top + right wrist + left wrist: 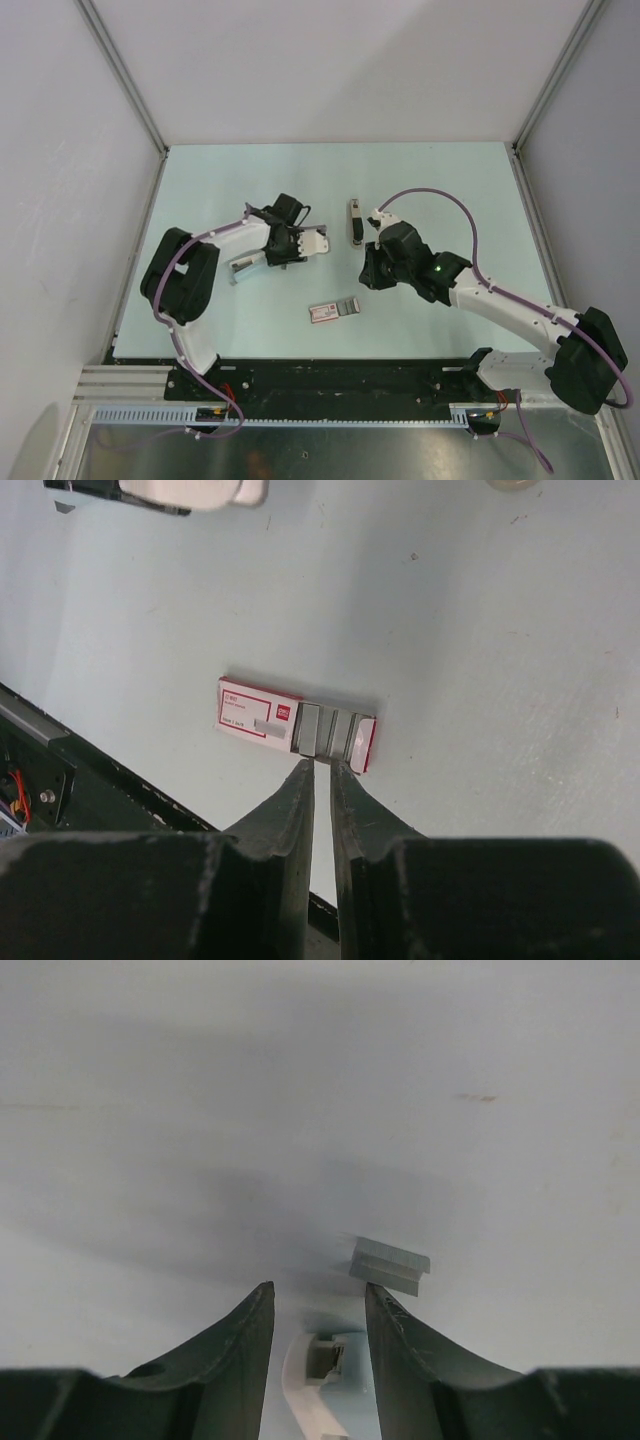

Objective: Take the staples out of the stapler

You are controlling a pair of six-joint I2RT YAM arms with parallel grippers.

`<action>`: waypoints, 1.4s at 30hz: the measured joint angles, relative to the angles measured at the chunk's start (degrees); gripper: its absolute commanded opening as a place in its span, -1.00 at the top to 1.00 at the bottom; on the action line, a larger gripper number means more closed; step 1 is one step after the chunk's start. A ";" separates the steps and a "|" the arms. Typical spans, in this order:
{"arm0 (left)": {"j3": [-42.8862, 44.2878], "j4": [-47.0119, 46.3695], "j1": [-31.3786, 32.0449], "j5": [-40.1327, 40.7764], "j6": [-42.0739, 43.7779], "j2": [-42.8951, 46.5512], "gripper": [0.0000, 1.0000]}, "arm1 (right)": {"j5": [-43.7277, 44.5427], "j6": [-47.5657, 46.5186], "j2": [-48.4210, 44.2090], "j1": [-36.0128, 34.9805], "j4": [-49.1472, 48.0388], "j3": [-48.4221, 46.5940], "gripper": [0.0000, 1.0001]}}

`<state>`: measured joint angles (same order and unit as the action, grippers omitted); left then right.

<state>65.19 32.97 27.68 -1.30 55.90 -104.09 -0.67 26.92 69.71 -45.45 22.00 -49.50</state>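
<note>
The pale blue-and-white stapler [313,241] is hinged wide open, and its grey metal rail [245,266] sticks out to the lower left. My left gripper [286,246] is part open over the stapler's middle. In the left wrist view the white stapler body [305,1375] sits between the fingers [240,1345]. A short grey strip of staples [390,1266] lies just past the right fingertip. My right gripper [368,272] is shut and empty, hovering above the table. Its tips [320,767] are just short of the open end of the red-and-white box.
The flat red-and-white staple box [335,311] lies at centre front, and it also shows in the right wrist view [260,712] with grey strips inside. A slim dark object with a white end [354,222] lies behind my right gripper. The black base rail [330,380] runs along the near edge.
</note>
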 measured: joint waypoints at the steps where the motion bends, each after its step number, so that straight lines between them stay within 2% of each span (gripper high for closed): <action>1: -0.22 -0.28 0.68 0.20 -0.02 0.09 0.06 | 0.00 -0.02 -0.04 0.04 0.00 0.00 0.68; 7: -1.03 -1.01 4.57 0.02 -0.98 0.68 0.06 | -0.02 0.00 -0.57 0.15 -0.04 0.26 0.68; 14: -2.27 -1.92 5.75 -0.98 -2.19 1.77 0.01 | 0.00 0.00 -0.74 0.35 -0.02 1.16 0.68; 26: -2.51 -1.75 6.86 -3.65 -5.75 2.64 -0.31 | 0.00 0.00 -1.40 0.57 0.00 1.70 0.68; 35: -0.96 -1.60 7.21 -3.08 -9.31 1.97 -0.34 | 0.00 0.00 -1.97 0.59 0.02 1.88 0.68; 42: 1.40 -3.65 7.32 0.26 -9.38 -0.63 -0.35 | 0.00 -0.02 -2.95 0.59 0.20 2.25 0.68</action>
<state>66.59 29.32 35.00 -1.04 46.52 -104.73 -0.67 26.89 66.76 -44.86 22.20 -47.24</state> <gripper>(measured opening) 0.669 0.161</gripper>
